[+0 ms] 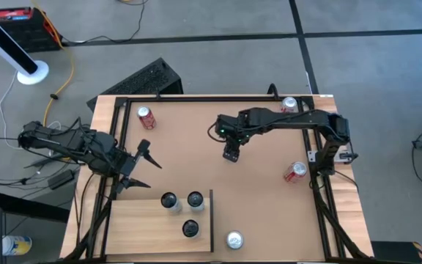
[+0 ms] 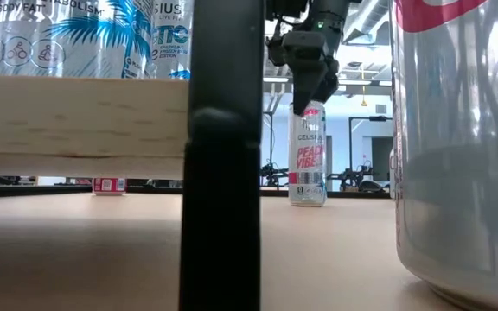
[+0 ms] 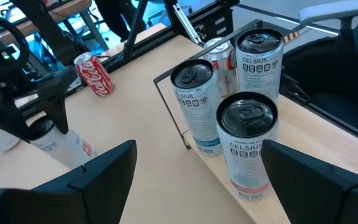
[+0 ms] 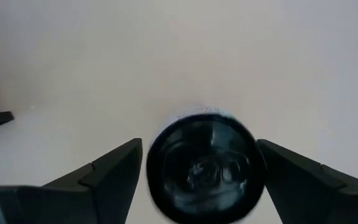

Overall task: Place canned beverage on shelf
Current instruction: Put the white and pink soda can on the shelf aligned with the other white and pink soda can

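Standing upright near the middle of the brown tabletop [image 1: 196, 147], the white can [image 2: 307, 155] is sitting directly under the right gripper [image 1: 231, 155], whose fingers [image 4: 104, 174] are spreading open on either side of its dark top without touching it. Well apart, the pale shelf [image 1: 141, 224] is carrying three upright cans [image 1: 183, 213] near its black rail [image 1: 211, 218]. Beside the shelf, the left gripper [image 1: 139, 167] is hovering with jaws wide open, holding nothing.

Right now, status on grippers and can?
Right gripper open, over upright can mid-table, fingers astride. Left gripper open, waiting beside shelf. Three cans already shelved. Path clear.
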You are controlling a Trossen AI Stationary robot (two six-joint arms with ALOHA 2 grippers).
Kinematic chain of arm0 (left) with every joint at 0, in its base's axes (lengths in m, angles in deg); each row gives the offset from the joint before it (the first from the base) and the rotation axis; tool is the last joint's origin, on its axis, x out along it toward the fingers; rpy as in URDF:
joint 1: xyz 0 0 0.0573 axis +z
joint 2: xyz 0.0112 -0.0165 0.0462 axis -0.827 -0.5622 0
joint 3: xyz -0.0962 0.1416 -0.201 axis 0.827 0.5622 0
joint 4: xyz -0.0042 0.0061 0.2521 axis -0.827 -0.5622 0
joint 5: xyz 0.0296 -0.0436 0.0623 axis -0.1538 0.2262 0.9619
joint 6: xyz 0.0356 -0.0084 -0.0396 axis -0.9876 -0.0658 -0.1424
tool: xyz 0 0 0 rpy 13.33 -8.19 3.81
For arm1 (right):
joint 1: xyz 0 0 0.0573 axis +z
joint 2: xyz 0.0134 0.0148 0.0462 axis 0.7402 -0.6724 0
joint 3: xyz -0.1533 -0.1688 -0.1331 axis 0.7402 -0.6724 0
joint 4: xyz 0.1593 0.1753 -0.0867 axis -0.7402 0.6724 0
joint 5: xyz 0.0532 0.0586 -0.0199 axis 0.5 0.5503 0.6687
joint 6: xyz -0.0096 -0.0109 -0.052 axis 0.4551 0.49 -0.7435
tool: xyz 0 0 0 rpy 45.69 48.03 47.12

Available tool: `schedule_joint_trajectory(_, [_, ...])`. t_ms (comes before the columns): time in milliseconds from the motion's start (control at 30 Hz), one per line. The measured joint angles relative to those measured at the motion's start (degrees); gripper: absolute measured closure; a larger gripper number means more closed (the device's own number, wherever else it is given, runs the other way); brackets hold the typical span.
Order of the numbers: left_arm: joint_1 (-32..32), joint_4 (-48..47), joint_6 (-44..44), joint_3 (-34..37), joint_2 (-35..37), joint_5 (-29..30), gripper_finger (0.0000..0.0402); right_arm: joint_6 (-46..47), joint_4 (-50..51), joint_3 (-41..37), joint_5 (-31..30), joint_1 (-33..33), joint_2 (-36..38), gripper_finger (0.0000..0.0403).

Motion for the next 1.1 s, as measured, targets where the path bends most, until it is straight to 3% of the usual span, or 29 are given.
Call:
schedule_joint_trajectory(200, [0.0,1.1,0.0,0.0,0.0,0.0,0.0072,0.9,0.5,0.0,0.0,0.4,1.2,0.0042])
schedule_joint_trajectory(600, [0.0,3.3,-1.8,0.0,0.0,1.4,0.0072,-0.5,1.2,0.0,-2.8,1.1,7.9,0.0046])
schedule_joint_trajectory(900, [2.5,20.7,-8.0,0.4,-3.6,3.2,0.0072,-0.6,-1.9,-1.8,-13.3,6.8,19.7,0.0047])
schedule_joint_trajectory(1100, [10.7,33.4,-5.0,0.4,-12.7,-3.3,0.0072,0.2,-11.7,-14.8,-17.0,12.3,29.5,0.0047])
